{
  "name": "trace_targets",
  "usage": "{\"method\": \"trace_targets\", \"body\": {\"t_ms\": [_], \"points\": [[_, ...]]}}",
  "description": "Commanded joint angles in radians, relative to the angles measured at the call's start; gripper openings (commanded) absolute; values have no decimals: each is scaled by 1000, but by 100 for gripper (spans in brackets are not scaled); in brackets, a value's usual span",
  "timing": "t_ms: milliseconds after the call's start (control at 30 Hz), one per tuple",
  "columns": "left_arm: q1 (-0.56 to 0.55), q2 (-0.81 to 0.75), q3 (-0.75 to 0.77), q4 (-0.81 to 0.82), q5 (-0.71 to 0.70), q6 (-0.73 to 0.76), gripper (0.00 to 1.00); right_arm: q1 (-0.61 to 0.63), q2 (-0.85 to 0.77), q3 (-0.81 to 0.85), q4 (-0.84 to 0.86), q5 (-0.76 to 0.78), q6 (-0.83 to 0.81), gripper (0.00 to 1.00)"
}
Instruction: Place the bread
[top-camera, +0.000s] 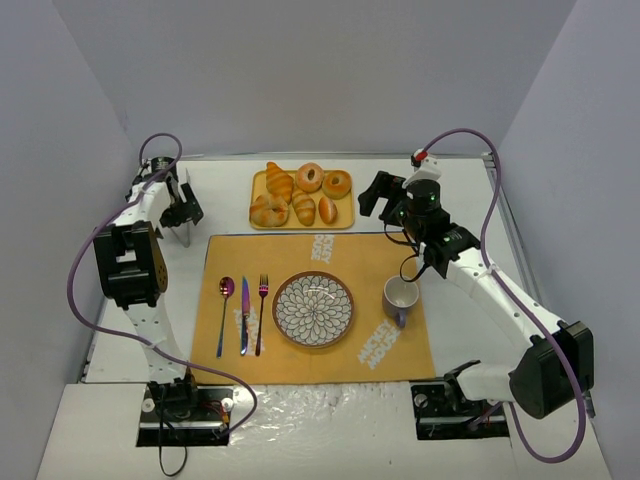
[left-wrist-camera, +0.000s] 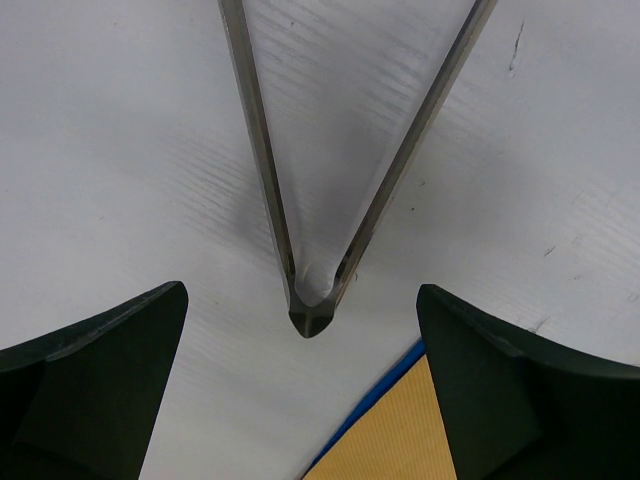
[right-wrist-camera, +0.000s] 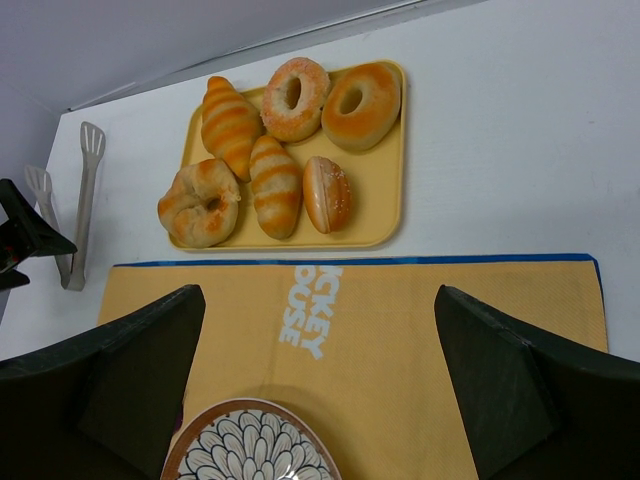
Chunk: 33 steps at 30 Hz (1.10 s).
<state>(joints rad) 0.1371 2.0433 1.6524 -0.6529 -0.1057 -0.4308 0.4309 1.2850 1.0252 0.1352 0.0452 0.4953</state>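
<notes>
i see the bread (right-wrist-camera: 200, 203) on the tray (right-wrist-camera: 378, 195); left end effector (left-wrist-camera: 302, 300) spread above tongs (left-wrist-camera: 262, 150); right end effector (right-wrist-camera: 320, 300) spread

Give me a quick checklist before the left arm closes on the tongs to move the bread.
1. Left gripper open: ok.
2. Tongs lined up, hinge end between the gripper's fingers: ok.
3. Tongs gripped: not ok, the fingers stand clear on both sides.
4. Left gripper low enough to close on the tongs: cannot tell.
5. Bread reachable, at the tray's near-left corner with nothing on top: ok.
6. Plate empty and right gripper open, over the mat and off the tray: ok.
</notes>
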Motion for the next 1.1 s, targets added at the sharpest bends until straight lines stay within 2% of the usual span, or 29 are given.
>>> {"method": "trace_targets", "body": {"t_ms": [0,700,1067], "points": [[20,14,74,7,-8,14,97,-9,-23,25,47,5,-14,96],[57,205,298,-62,25,61,97,-16,-4,29,47,-1,-12,96],[64,274,343,-55,84,69,97,-30,-11,18,47,-6,-11,96]]}}
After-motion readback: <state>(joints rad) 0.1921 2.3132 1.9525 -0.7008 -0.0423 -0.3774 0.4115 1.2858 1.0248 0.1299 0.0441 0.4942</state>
